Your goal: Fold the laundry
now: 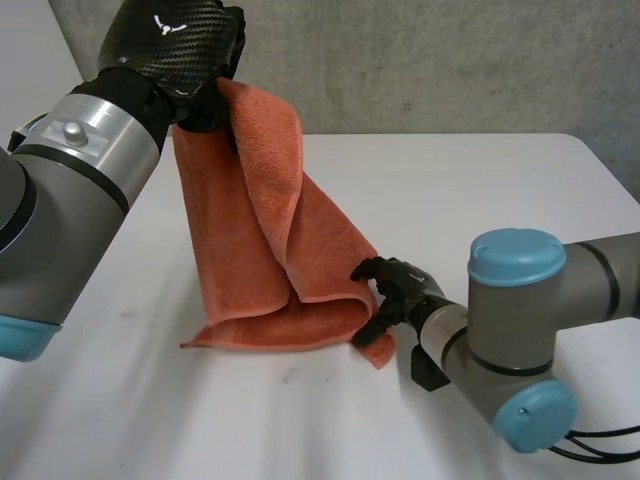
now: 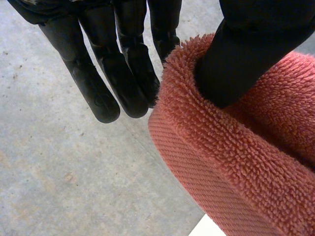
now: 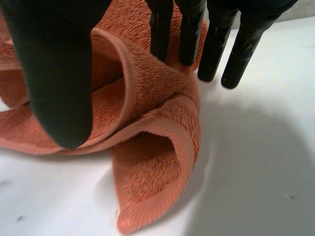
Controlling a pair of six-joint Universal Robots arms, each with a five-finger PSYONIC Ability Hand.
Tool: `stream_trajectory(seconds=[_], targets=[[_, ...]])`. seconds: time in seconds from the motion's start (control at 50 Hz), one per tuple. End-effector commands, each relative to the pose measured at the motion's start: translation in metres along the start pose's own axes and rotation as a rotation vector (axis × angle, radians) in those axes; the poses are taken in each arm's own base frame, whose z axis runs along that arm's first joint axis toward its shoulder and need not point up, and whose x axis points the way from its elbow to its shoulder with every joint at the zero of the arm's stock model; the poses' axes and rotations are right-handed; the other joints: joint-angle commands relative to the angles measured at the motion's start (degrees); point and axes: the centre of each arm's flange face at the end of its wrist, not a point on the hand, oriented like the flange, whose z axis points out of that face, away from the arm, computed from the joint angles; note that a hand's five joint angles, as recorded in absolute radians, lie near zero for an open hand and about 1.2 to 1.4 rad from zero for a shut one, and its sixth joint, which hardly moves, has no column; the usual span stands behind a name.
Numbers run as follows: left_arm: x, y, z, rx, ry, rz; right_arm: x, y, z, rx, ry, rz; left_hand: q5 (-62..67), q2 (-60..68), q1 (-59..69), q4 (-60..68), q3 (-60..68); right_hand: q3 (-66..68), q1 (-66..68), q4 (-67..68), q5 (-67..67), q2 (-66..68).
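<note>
Up in the upper left of the head view, the left hand (image 1: 190,45) is holding the orange towel (image 1: 265,240) by its top, well above the white table (image 1: 480,190). The cloth is hanging down in a long doubled drape through the left-centre of that view, and its lower end is lying on the table in a flat fold at lower centre. In the left wrist view the thumb (image 2: 251,54) is pressing into the towel's thick rolled edge, with the pile curling round it. The fingers (image 2: 123,83) are reaching out straight just beside that edge, the nearest one touching it, so the towel is being pinched there. Right of centre and low in the head view, the right hand (image 1: 398,285) is open around the towel's lower right corner, down near the table, with its grey arm (image 1: 520,320) coming in from the right edge. In the right wrist view its thumb is sitting in front of a folded loop of cloth with two fingers behind it, wide apart and not closed on the loop. The other fingers are pointing straight beside the cloth, and a loose corner is drooping onto the table beneath. A grey wall (image 1: 450,60) is running along the top of the head view.
</note>
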Motion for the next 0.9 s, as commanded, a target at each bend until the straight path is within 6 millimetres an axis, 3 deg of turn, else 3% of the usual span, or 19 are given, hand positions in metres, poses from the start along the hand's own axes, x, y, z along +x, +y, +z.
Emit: stream_trajectory(seconds=[0.02, 0.06, 0.08, 0.1, 0.22, 0.26, 0.28, 0.3, 0.32, 0.36, 0.4, 0.44, 0.48, 0.54, 0.66, 0.74, 0.8, 0.86, 0.9], targets=[[0.000, 0.000, 0.000, -0.002, 0.001, -0.003, -0.004, -0.004, 0.014, 0.083, 0.012, -0.001, 15.78, 11.37, 16.28, 11.49, 11.79, 16.57, 19.27, 16.48, 16.34, 16.54], [0.000, 0.000, 0.000, -0.002, 0.001, -0.003, -0.004, -0.003, 0.019, 0.104, 0.018, -0.003, 15.78, 11.37, 16.28, 11.49, 11.79, 39.30, 42.00, 39.21, 39.07, 39.27], [0.001, 0.001, -0.001, -0.003, 0.002, -0.003, -0.004, -0.003, 0.019, 0.104, 0.018, -0.003, 15.78, 11.37, 16.28, 11.49, 11.79, 39.44, 42.15, 39.36, 39.22, 39.42], [0.000, 0.002, -0.001, -0.005, 0.001, -0.004, -0.003, -0.004, 0.020, 0.117, 0.028, -0.001, 15.78, 11.37, 16.28, 11.49, 11.79, 57.54, 60.24, 57.45, 57.31, 57.51], [-0.002, 0.008, -0.001, -0.024, -0.004, -0.010, 0.004, -0.025, 0.017, 0.245, 0.076, 0.037, 15.78, 11.37, 16.28, 11.49, 11.79, 57.72, 60.43, 57.63, 57.49, 57.70], [-0.004, 0.011, 0.000, -0.034, -0.012, -0.011, -0.003, -0.067, -0.004, 0.366, 0.060, 0.029, 15.78, 11.37, 16.28, 11.49, 11.79, 57.72, 60.43, 57.63, 57.49, 57.70], [-0.005, 0.011, -0.001, -0.034, -0.013, -0.010, 0.003, -0.101, -0.016, 0.451, 0.073, 0.020, 15.78, 11.37, 16.28, 11.49, 11.79, 57.72, 60.43, 57.63, 57.49, 57.70], [-0.005, 0.011, -0.001, -0.034, -0.013, -0.010, 0.003, -0.101, -0.017, 0.452, 0.073, 0.020, 15.78, 11.37, 16.28, 11.49, 11.79, 57.72, 60.43, 57.63, 57.49, 57.70], [-0.008, 0.012, 0.000, -0.036, -0.022, -0.009, 0.008, -0.121, -0.024, 0.502, 0.088, 0.008, 15.78, 11.37, 16.28, 11.49, 11.79, 57.72, 60.43, 57.63, 57.49, 57.70], [-0.011, 0.012, 0.000, -0.036, -0.030, -0.007, 0.023, -0.188, -0.055, 0.638, 0.135, -0.139, 15.78, 11.37, 16.28, 11.49, 11.79, 57.72, 60.43, 57.63, 57.49, 57.70], [-0.020, 0.018, 0.001, -0.059, -0.056, -0.004, 0.023, -0.199, -0.062, 0.642, 0.139, -0.196, 15.78, 11.37, 16.28, 11.49, 11.79, 57.72, 60.43, 57.63, 57.49, 57.70], [-0.022, 0.020, 0.001, -0.065, -0.059, -0.006, 0.018, -0.230, -0.090, 0.623, 0.155, -0.453, 15.78, 11.37, 16.28, 11.49, 11.79, 57.72, 60.43, 57.63, 57.49, 57.70], [-0.026, 0.032, 0.000, -0.107, -0.064, -0.020, 0.012, -0.231, -0.097, 0.505, 0.154, -0.592, 15.78, 11.37, 16.28, 11.49, 11.79, 57.72, 60.43, 57.63, 57.49, 57.70], [-0.022, 0.048, -0.004, -0.174, -0.046, -0.033, 0.016, -0.212, -0.085, 0.270, 0.167, -0.677, 15.78, 11.37, 16.28, 11.49, 11.79, 57.72, 60.43, 57.63, 57.49, 57.70], [0.001, 0.105, -0.010, -0.385, 0.032, -0.062, -0.004, -0.156, -0.071, -0.067, 0.055, -0.800, 15.78, 11.37, 16.28, 11.49, 11.79, 57.72, 60.43, 57.63, 57.49, 57.70], [0.019, 0.146, -0.019, -0.522, 0.089, -0.073, 0.003, -0.125, -0.051, -0.183, 0.035, -0.799, 15.78, 11.37, 16.28, 11.49, 11.79, 57.72, 60.43, 57.63, 57.49, 57.70], [0.026, 0.163, -0.019, -0.567, 0.110, -0.076, 0.013, -0.110, -0.038, -0.235, 0.046, -0.798, 15.78, 11.37, 16.28, 11.49, 11.79, 57.72, 60.43, 57.63, 57.49, 57.70], [0.031, 0.178, -0.009, -0.574, 0.118, -0.071, 0.023, -0.093, -0.019, -0.276, 0.072, -0.828, 15.78, 11.37, 16.28, 11.49, 11.79, 57.72, 60.43, 57.63, 57.49, 57.70], [0.029, 0.179, 0.011, -0.516, 0.097, -0.064, 0.032, -0.099, 0.000, -0.228, 0.123, -0.869, 15.78, 11.37, 16.28, 11.49, 11.79, 57.72, 60.43, 57.63, 57.49, 57.70]])
